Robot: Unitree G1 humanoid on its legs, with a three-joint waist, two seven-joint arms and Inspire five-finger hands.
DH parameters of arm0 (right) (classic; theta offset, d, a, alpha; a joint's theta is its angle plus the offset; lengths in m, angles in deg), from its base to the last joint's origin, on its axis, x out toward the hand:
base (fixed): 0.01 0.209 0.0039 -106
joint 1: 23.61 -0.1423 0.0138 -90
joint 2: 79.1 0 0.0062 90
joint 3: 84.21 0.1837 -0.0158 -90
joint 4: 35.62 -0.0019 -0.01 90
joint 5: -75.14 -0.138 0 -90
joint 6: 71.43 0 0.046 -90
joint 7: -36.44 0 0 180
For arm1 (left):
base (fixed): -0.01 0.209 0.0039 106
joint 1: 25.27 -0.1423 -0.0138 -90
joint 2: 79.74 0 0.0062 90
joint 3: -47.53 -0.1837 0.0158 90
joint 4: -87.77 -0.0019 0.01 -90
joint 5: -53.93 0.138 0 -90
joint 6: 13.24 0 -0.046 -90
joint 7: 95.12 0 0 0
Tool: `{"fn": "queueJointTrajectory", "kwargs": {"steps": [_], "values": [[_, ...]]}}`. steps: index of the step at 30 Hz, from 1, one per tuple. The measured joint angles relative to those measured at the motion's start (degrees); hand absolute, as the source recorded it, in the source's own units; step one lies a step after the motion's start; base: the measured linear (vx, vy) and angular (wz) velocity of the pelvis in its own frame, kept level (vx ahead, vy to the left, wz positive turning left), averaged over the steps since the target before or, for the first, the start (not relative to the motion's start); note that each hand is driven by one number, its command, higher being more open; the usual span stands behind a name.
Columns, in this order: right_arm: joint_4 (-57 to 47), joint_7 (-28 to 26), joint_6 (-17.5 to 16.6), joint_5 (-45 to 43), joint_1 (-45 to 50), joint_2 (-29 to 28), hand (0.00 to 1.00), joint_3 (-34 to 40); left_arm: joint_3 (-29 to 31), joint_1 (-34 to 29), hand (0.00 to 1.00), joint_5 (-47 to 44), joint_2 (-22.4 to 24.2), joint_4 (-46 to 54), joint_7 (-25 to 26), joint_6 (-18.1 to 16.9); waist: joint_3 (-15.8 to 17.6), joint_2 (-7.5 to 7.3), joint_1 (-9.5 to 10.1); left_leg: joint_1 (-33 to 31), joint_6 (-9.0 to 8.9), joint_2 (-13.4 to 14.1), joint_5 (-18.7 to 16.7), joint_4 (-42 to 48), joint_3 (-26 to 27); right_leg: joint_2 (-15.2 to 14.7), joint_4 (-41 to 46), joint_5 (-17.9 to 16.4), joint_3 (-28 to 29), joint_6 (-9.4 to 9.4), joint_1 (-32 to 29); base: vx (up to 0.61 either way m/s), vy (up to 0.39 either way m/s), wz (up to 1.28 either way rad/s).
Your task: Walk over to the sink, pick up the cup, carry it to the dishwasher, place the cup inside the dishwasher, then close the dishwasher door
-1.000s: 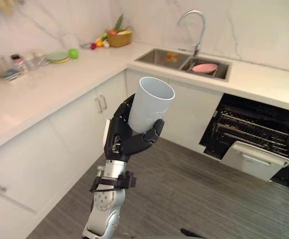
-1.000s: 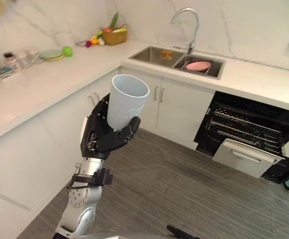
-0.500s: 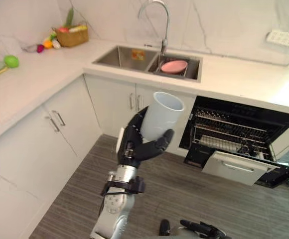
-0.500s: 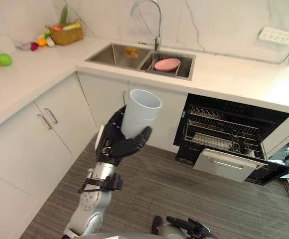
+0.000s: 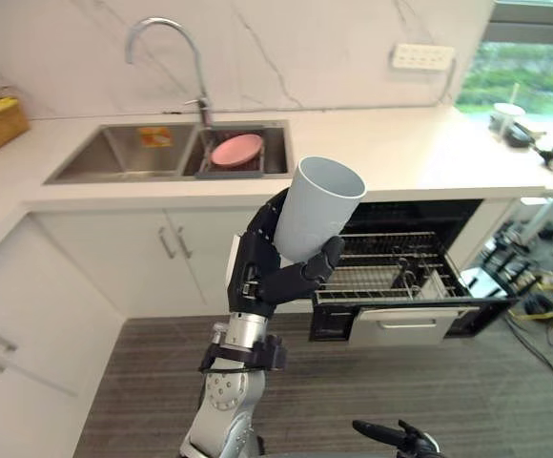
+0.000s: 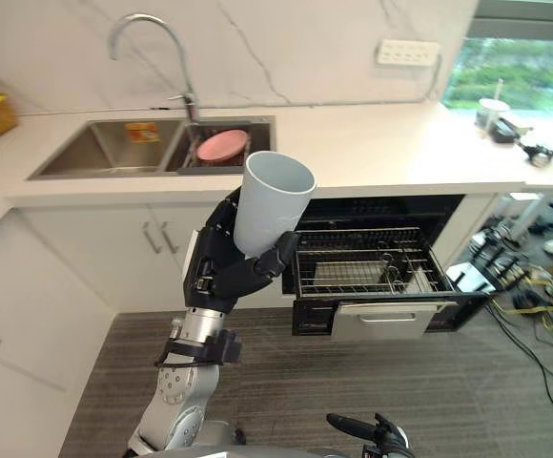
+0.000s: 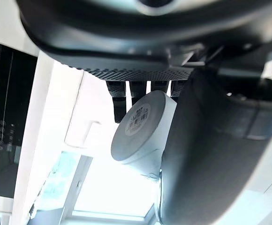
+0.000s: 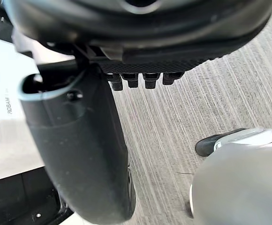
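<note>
The white countertop runs along the marble wall, with grey wood-look floor in front of it. Under the counter the dishwasher stands open, its wire rack slid out over the floor and holding a few small items I can't make out. To the left of it the steel double sink is set into the counter, and a pink plate lies in the basin nearer the dishwasher. The robot's left hand is raised in mid-air in front of the cabinets, between the sink and the dishwasher. Its fingers are curled round the lower part of the cup, with the thumb pressing from the other side. The cup is pale grey and plain, tilted with its open mouth up and leaning toward the dishwasher, clear of the counter and the rack. The right hand hangs low over the floor, its fingers spread
</note>
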Motion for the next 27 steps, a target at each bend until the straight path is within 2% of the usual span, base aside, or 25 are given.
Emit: {"fn": "queueJointTrajectory", "kwargs": {"steps": [2,4,5,6,7,8,9,10,11,12,13,14,15,16,17,18,19,22,24,25,26,27], "values": [[-2.14,1.74,-1.40,-0.13,0.38,-1.88,1.00,-2.49,0.18,3.35,0.00,-0.06,0.01,-0.01,3.34,-0.66,-1.41,-3.13,-0.28,2.46,1.20,-1.93,0.38,-4.35,3.26,-2.71,-0.34,-1.24,2.22,1.34,-0.29,0.34,0.218,-0.54],[-5.88,3.31,-1.70,-0.53,1.08,-3.24,1.00,-3.67,1.16,6.29,0.00,0.33,0.01,0.20,8.23,-2.14,-2.07,-4.06,-0.78,4.62,1.74,-2.76,0.43,-7.28,5.73,-3.93,-1.37,-1.30,3.88,1.58,-0.18,0.20,0.137,-0.61],[-8.25,3.65,-3.05,-0.96,2.00,-4.00,1.00,-3.54,3.70,8.30,0.00,1.59,-0.03,0.48,10.92,-3.16,-2.23,-4.08,-1.38,5.90,2.27,-3.02,0.00,-8.31,7.38,-4.39,-1.17,-1.47,4.78,1.93,-0.17,0.16,0.103,-0.71],[-8.92,3.36,-5.25,-1.08,2.59,-4.28,1.00,-3.29,5.58,9.41,0.00,2.33,-0.14,0.48,12.09,-3.78,-2.26,-4.11,-1.58,6.65,2.44,-3.06,-0.29,-8.86,8.33,-4.47,-0.71,-1.62,4.82,2.20,-0.33,0.11,0.061,-0.86],[-9.03,1.98,-11.27,-0.63,3.68,-4.67,1.00,-2.19,9.64,11.40,0.00,3.10,-0.69,0.67,14.54,-5.87,-2.32,-4.00,-1.87,8.15,2.56,-2.63,-1.35,-9.99,10.49,-3.99,2.83,-2.39,3.59,3.46,-1.90,0.06,0.022,-0.82],[-9.64,1.57,-13.72,-0.36,4.21,-5.01,1.00,-1.33,11.82,12.13,0.00,3.33,-0.95,1.35,15.65,-6.65,-2.29,-4.00,-1.91,8.84,2.59,-2.27,-1.85,-10.37,11.75,-3.59,6.66,-3.23,1.74,4.76,-3.73,0.05,-0.011,-1.19],[-12.32,1.51,-17.15,0.43,6.11,-5.84,1.00,0.21,15.81,13.20,0.00,3.63,-1.30,3.65,18.45,-8.22,-1.91,-4.55,-1.99,10.30,2.47,-1.71,-2.92,-10.44,14.66,-3.65,18.09,-4.79,-3.96,7.78,-9.77,0.03,-0.029,-1.22],[-14.67,1.65,-20.00,1.98,7.75,-6.18,1.00,0.96,18.92,13.32,0.00,3.72,-1.58,5.92,21.06,-10.53,-1.68,-5.34,-2.57,12.34,2.71,-1.50,-4.11,-10.27,17.47,-5.56,29.67,-5.06,-9.03,8.58,-15.03,0.04,-0.021,-1.16],[-15.37,1.74,-21.09,2.58,8.24,-6.12,1.00,1.09,20.13,13.17,0.00,4.20,-1.86,6.69,22.19,-11.58,-1.65,-5.56,-3.08,13.32,2.47,-1.34,-4.72,-10.20,18.45,-6.89,33.06,-5.20,-11.15,8.23,-16.61,0.06,0.015,-0.88],[-16.62,1.69,-23.12,3.68,9.31,-5.97,1.00,1.15,22.04,13.10,0.00,5.95,-1.89,7.27,24.03,-12.82,-2.28,-5.02,-4.42,14.32,1.37,-0.29,-5.54,-9.56,20.09,-9.97,33.91,-5.29,-15.66,7.45,-18.58,0.11,0.024,-0.72],[-19.15,0.59,-24.50,3.87,10.26,-6.03,1.00,0.99,23.97,12.76,0.00,7.45,-2.35,8.77,25.20,-13.19,-3.42,-4.94,-5.07,14.38,0.40,1.24,-6.26,-8.98,21.98,-12.42,28.64,-4.80,-19.65,6.73,-19.76,0.14,0.007,-0.73],[-21.10,1.27,-24.60,5.95,10.53,-6.23,1.00,0.84,25.12,12.35,0.00,7.92,-2.76,9.49,25.50,-13.54,-3.78,-4.84,-5.24,14.46,-0.13,2.11,-6.58,-8.88,22.95,-12.95,24.07,-4.14,-21.09,6.07,-19.74,0.20,-0.062,-0.90],[-25.76,2.43,-24.74,10.78,10.66,-6.76,1.00,0.48,27.63,10.85,0.00,8.09,-3.94,10.87,25.76,-13.99,-3.98,-4.88,-5.61,14.77,-1.38,3.49,-7.21,-8.14,24.61,-12.93,13.93,-0.92,-22.84,5.48,-18.84,0.26,-0.128,-0.82],[-31.75,3.20,-25.25,14.07,11.36,-7.07,1.00,0.46,29.66,8.96,0.00,8.08,-5.06,10.99,25.82,-14.00,-4.34,-5.57,-6.13,14.86,-2.53,3.90,-7.93,-7.21,25.27,-13.05,5.25,6.85,-22.37,4.96,-17.13,0.29,-0.160,-0.68],[-35.54,3.69,-25.38,15.34,12.03,-6.99,1.00,0.66,30.23,7.96,0.00,8.03,-5.35,10.33,25.84,-13.51,-4.84,-6.28,-6.29,15.07,-3.08,3.68,-8.32,-6.94,25.13,-12.81,2.29,10.21,-21.59,5.71,-16.10,0.30,-0.198,-0.36],[-41.62,4.04,-25.47,15.91,12.18,-6.29,1.00,2.12,30.29,5.52,0.00,7.89,-3.85,8.71,25.84,-12.68,-4.48,-4.24,-6.37,15.36,-3.45,5.77,-8.55,-6.90,23.17,-10.50,-1.40,12.17,-21.83,5.07,-13.74,0.27,-0.243,-0.24],[-47.75,4.20,-25.43,15.73,11.67,-5.66,1.00,3.97,29.68,3.41,0.00,7.94,-1.84,8.13,25.63,-11.94,-3.76,-2.84,-6.25,16.15,-4.31,7.25,-9.16,-7.19,20.99,-8.47,-5.44,13.13,-21.99,4.26,-11.24,0.25,-0.242,-0.25],[-58.13,3.45,-24.82,12.74,9.20,-5.12,1.00,8.64,28.13,-1.36,0.00,8.57,2.02,8.14,24.67,-10.20,-3.54,-1.76,-6.13,17.39,-5.37,9.56,-9.78,-8.36,20.11,-5.25,-9.98,14.15,-22.01,3.28,-8.67,0.16,-0.132,-0.14],[-61.63,2.81,-24.25,11.19,8.73,-5.03,1.00,10.22,28.41,-3.44,0.00,8.75,2.72,8.18,23.89,-9.11,-3.10,-1.12,-5.85,18.01,-5.58,10.04,-9.57,-7.48,20.11,-4.76,-10.49,13.52,-21.82,3.08,-7.63,0.12,-0.042,-0.05],[-62.63,2.19,-23.63,10.40,8.52,-4.88,1.00,10.50,29.01,-4.94,0.00,8.63,2.73,8.18,22.98,-8.25,-2.86,-1.28,-5.80,17.04,-5.56,10.18,-9.59,-3.86,19.73,-5.03,-10.35,13.16,-21.76,3.03,-6.83,0.11,-0.051,0.06],[-63.84,1.03,-22.67,9.98,8.88,-4.77,1.00,10.50,29.35,-6.25,0.00,8.51,2.77,8.18,21.66,-7.40,-2.06,-1.86,-5.77,14.01,-5.53,10.75,-9.61,4.75,18.69,-6.01,-10.35,12.31,-22.08,3.15,-5.22,0.07,-0.034,0.19],[-64.95,0.12,-22.10,9.25,9.43,-4.33,1.00,10.66,29.59,-6.73,0.00,8.23,3.01,8.28,20.50,-7.14,-1.50,-1.51,-5.62,10.81,-5.48,11.88,-9.57,12.53,17.45,-6.61,-10.44,11.30,-22.32,2.20,-4.04,0.05,0.044,0.23]]}}
